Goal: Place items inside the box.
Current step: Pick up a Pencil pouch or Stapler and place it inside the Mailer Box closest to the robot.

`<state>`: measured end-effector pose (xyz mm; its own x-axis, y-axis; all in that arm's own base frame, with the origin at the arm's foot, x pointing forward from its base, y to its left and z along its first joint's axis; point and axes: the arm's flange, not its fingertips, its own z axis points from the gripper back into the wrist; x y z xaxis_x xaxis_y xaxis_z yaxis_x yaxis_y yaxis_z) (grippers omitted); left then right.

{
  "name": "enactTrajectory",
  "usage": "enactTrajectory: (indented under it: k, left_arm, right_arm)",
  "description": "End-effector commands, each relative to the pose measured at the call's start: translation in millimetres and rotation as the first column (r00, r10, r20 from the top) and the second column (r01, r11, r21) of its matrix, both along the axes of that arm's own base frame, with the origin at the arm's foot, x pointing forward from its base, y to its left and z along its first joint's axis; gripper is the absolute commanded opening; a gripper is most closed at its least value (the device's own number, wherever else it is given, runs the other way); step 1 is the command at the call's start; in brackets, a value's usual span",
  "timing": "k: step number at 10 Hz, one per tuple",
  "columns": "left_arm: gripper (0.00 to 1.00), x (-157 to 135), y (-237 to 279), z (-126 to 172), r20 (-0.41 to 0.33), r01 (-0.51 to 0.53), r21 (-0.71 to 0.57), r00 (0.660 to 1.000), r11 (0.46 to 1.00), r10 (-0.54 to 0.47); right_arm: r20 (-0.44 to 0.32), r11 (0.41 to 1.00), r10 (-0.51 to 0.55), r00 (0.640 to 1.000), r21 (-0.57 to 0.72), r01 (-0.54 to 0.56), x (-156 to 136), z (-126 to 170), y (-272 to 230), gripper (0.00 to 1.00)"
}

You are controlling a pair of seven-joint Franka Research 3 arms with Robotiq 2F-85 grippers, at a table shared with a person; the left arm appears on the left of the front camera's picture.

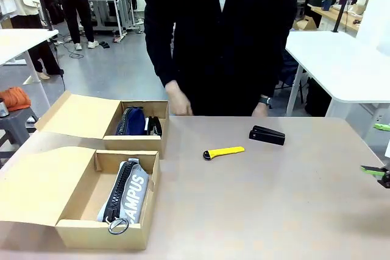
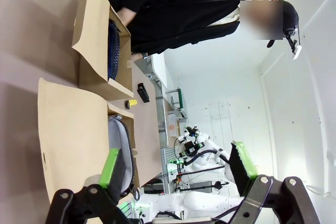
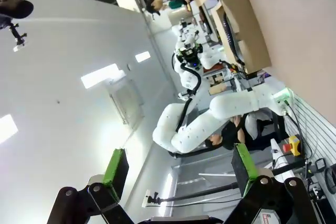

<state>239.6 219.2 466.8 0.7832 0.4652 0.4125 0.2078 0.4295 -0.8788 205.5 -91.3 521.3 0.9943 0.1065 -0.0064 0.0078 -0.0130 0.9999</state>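
Front view: yellow utility knife (image 1: 223, 151) and black stapler (image 1: 267, 135) lie loose mid-surface (image 1: 274, 211), well apart from both boxes, so I read them as what's left to load. Near box (image 1: 103, 235) has the grey pouch (image 1: 128, 196) along its right wall. Far box (image 1: 137, 144) holds the navy pouch (image 1: 131, 120) plus something black beside it, can't tell what. Right gripper (image 1: 376, 150) sits at the right edge with just the green tips in frame, jaws spread, nothing between them. Person's hand (image 1: 178, 103) is just beside the far box, their other hand (image 1: 262, 109) near the stapler. That's my main worry: any reach for the stapler or the far box cuts through their space. The knife is slim and flat on the surface, so a top pinch may skid it or dig the tips in. The stapler could hinge open if caught by its top arm only. Left wrist view: left gripper (image 2: 177, 169) has its jaws wide apart and empty, looking along the surface past the near box's open flap (image 2: 73, 135). A drop from this side must clear that flap, and if I bump the light cardboard the box probably slides. Right wrist view: jaws spread and empty here too, facing the boxes and the left arm (image 3: 210, 119). If the right arm carries items over, it heads straight at the left arm, so I'd sequence them, not run both.
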Motion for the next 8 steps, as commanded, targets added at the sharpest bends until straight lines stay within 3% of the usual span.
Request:
enactTrajectory:
  k: [1, 2, 3, 4, 5, 7, 8]
  left_arm:
    - [1.00, 0.0, -1.4, 0.3, 0.030, 0.002, -0.005, 1.000, 1.000, -0.002]
    - [1.00, 0.0, -1.4, 0.3, 0.030, 0.002, -0.005, 1.000, 1.000, -0.002]
    - [1.00, 0.0, -1.4, 0.3, 0.030, 0.002, -0.005, 1.000, 1.000, -0.002]
    - [1.00, 0.0, -1.4, 0.3, 0.030, 0.002, -0.005, 1.000, 1.000, -0.002]
    - [1.00, 0.0, -1.4, 0.3, 0.030, 0.002, -0.005, 1.000, 1.000, -0.002]
    - [1.00, 0.0, -1.4, 0.3, 0.030, 0.002, -0.005, 1.000, 1.000, -0.002]
    - [1.00, 0.0, -1.4, 0.3, 0.030, 0.002, -0.005, 1.000, 1.000, -0.002]
  right_arm:
    - [-0.002, 1.000, -0.007, 1.000, 0.014, 0.007, 0.1, 5.3, 0.5, 1.00]
    - [0.000, 1.000, 0.000, 1.000, 0.000, 0.000, 0.0, 0.0, 0.0, 1.00]
    - [-0.022, 0.974, 0.130, 0.991, -0.182, -0.132, 42.1, -2.9, 58.4, 1.00]
    - [-0.037, 0.939, 0.245, 0.969, -0.242, -0.246, 80.7, -11.7, 121.8, 1.00]
    - [-0.018, 0.913, 0.285, 0.958, -0.299, -0.277, 106.4, -18.4, 175.1, 1.00]
    - [-0.011, 0.872, 0.305, 0.952, -0.399, -0.284, 126.1, -34.9, 247.0, 1.00]
    - [0.030, 0.839, 0.238, 0.971, -0.511, -0.189, 134.6, -51.1, 275.3, 1.00]
